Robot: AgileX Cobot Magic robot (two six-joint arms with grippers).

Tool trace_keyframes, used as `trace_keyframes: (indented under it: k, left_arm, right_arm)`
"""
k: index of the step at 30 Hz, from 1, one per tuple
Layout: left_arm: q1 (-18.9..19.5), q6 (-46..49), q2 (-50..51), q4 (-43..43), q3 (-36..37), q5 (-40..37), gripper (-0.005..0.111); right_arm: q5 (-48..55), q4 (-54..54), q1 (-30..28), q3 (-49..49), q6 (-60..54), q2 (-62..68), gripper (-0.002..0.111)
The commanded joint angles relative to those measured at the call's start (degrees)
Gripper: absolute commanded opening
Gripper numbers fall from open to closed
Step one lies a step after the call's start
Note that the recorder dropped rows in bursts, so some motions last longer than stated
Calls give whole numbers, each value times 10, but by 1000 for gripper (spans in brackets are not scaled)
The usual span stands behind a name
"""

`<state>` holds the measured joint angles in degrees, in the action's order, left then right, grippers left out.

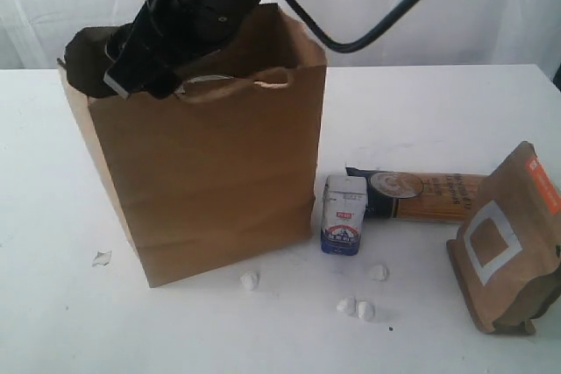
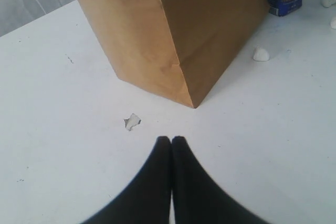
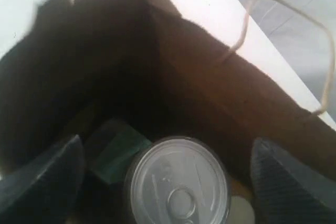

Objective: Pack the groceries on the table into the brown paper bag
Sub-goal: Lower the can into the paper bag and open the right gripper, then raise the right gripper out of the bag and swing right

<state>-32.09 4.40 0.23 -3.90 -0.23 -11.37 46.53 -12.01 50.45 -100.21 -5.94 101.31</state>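
At the mouth of the brown paper bag (image 3: 252, 103) my right pincer (image 3: 168, 179) stands wide apart above the pull-tab can (image 3: 178, 187): rigid, probably heavy, slick-walled, best gripped across its sides. My left pincer (image 2: 171, 142) is pressed together over the table (image 2: 63, 145) near the bag's corner.

- brown paper bag (image 1: 210, 181), left of centre in the exterior view: matt kraft paper, creased and softly wrinkled, with handles of twisted paper cord.
- table (image 1: 438, 102): smooth white top, matt, faintly scuffed.
- pull-tab can (image 3: 178, 187), lower centre of the right wrist view: silvery metal lid with a satin sheen and pressed rings.
- small white-blue carton (image 1: 344, 216): printed card, slightly glossy.
- dark-blue spaghetti packet (image 1: 421, 194): glossy plastic film.
- brown pouch with orange label (image 1: 508, 243), lower right: matt, paper-like, crumpled at the foot.
- left gripper (image 2: 171, 141): smooth, matt black plastic.
- right gripper (image 3: 167, 153): pads (image 3: 286, 187) dull dark grey, finely textured.
- white crumbs (image 1: 250, 280): matt, chalky-looking.
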Motion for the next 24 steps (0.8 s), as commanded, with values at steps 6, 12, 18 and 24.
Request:
trace_keyframes:
  k: [6, 12, 18, 24]
  left_arm:
    - [0, -1, -2, 2, 2, 0, 0]
    - [0, -1, -2, 2, 2, 0, 0]
    - [0, -1, -2, 2, 2, 0, 0]
    - [0, -1, -2, 2, 2, 0, 0]
  right_arm:
    - [3, 0, -2, -3, 12, -14, 80]
    - [28, -1, -2, -3, 12, -55, 80]
    - [40, -8, -2, -3, 26, -147, 80]
    - [138, -124, -2, -3, 70, -270, 80]
